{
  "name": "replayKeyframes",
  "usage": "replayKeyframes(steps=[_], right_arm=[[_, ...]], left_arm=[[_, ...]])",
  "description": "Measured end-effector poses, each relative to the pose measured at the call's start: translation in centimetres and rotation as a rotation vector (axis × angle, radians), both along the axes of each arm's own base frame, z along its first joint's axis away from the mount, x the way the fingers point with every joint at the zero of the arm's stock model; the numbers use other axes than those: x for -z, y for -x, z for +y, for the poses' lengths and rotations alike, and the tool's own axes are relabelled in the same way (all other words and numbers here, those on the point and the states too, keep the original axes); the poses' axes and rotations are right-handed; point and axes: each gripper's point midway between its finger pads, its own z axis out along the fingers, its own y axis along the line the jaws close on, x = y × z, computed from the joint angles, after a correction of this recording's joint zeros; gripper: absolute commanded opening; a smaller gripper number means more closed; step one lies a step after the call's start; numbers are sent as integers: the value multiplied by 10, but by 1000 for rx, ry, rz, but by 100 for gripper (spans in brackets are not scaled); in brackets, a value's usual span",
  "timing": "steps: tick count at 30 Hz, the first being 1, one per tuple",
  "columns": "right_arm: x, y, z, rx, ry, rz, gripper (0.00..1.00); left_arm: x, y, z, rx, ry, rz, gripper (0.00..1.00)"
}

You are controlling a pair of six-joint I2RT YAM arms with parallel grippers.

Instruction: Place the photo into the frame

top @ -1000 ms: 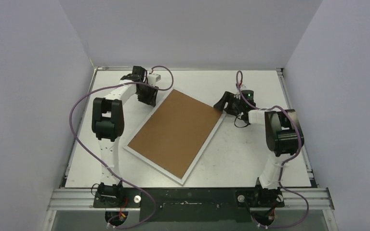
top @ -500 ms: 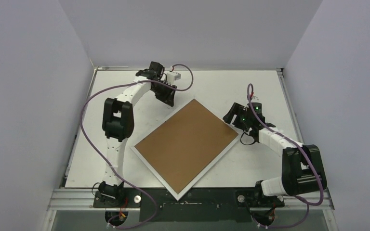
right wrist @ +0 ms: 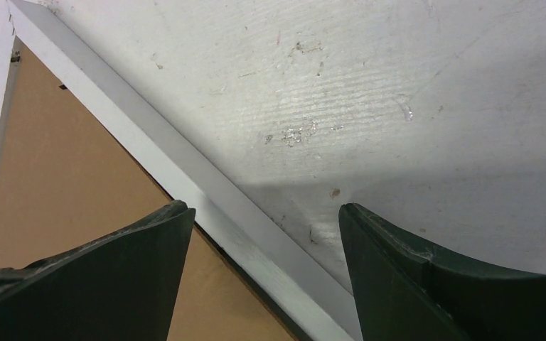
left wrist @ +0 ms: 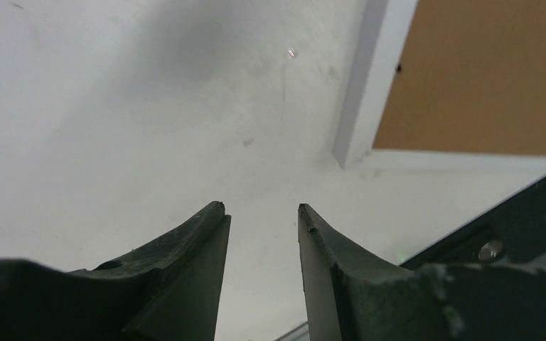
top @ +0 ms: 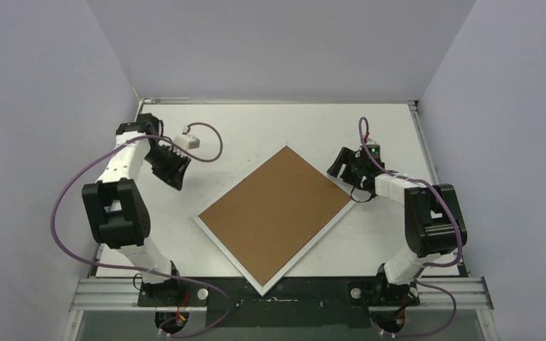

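The backing board [top: 274,213] is plain mid-brown cardboard with no print. The frame [left wrist: 371,92] around it shows as a thin white border, greyer where it lies in shade in the right wrist view. The table [top: 256,128] under the frame is matte white, flecked with faint grey scuffs and scratches. Left of the frame, the left arm [top: 121,160] is white with black joints. Right of the frame, the right arm [top: 391,186] is coloured alike and carries a small green light [top: 374,149]. Purple cables [top: 54,220] loop off both arms. The left gripper [left wrist: 261,207] and right gripper [right wrist: 263,207] have dull black fingers. Nearer than the frame, a rail [top: 114,291] is silver. The walls [top: 43,106] are pale lavender-grey.
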Motion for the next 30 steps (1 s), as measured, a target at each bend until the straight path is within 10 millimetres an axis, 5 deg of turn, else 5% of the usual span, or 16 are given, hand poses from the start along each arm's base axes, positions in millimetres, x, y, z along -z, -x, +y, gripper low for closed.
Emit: replayKeyframes(steps=[2, 6, 12, 21, 30], right_arm=[[2, -1, 1, -2, -5, 7, 76], [-4, -5, 5, -8, -23, -6, 76], [-6, -6, 7, -16, -30, -8, 76], [-5, -3, 7, -16, -28, 12, 75], [3, 7, 7, -23, -32, 51, 74]], left_arm=[[8, 36, 4, 47, -16, 67, 39], [25, 76, 8, 98, -31, 132, 39], [55, 107, -7, 177, -64, 132, 39], [95, 100, -27, 267, -178, 1, 40], [99, 57, -33, 142, -194, -99, 40]])
